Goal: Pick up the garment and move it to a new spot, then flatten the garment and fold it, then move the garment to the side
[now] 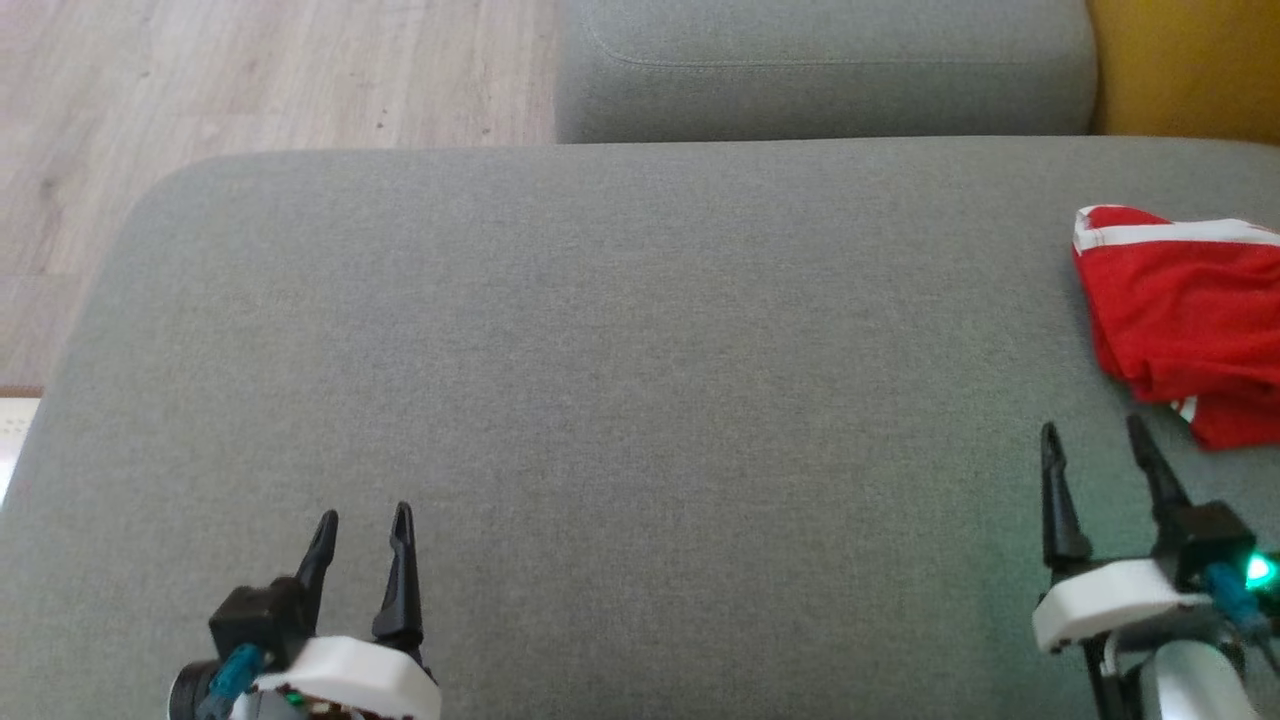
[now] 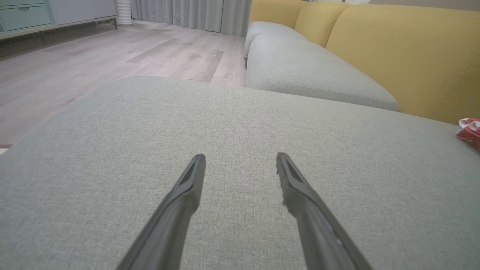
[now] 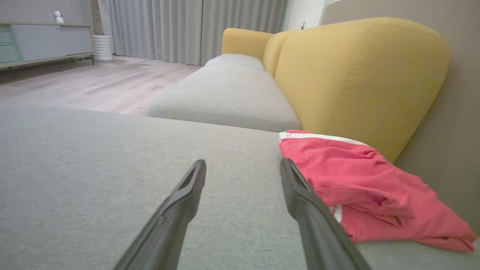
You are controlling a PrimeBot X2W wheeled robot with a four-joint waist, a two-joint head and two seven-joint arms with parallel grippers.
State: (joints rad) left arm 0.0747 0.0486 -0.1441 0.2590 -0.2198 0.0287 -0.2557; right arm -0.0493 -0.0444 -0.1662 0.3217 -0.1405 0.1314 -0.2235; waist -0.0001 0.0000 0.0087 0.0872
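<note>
Red garment [image 1: 1185, 320] with white stripe trim lay bunched in rough layers on the grey seat cushion [image 1: 600, 350], at 3 o'clock in the head view and cut off by that edge. In the right wrist view the garment [image 3: 360, 180] sat at 4 o'clock, near the yellow backrest [image 3: 356, 75], white band along its far edge. Nothing gripped it.

Right gripper [image 1: 1092, 428] sat at 5 o'clock in the head view, its 2 fingers spread wide and empty, tips pointing toward 12. Its right finger was just beside the garment's near edge; contact could not be told. In its own wrist view the right gripper [image 3: 243, 161] had bare cushion between the fingers.

Left gripper [image 1: 365, 513] sat at 7 o'clock, well apart from the garment, its 2 fingers also spread and empty over bare cushion. The left wrist view showed the left gripper [image 2: 240, 156] apart, with a scrap of garment [image 2: 469, 129] at 3 o'clock.

A second grey cushion [image 1: 820, 70] lay at 12 o'clock, wood floor [image 1: 250, 80] at 10 o'clock. Grey curtains [image 3: 187, 30] hung at the back.
</note>
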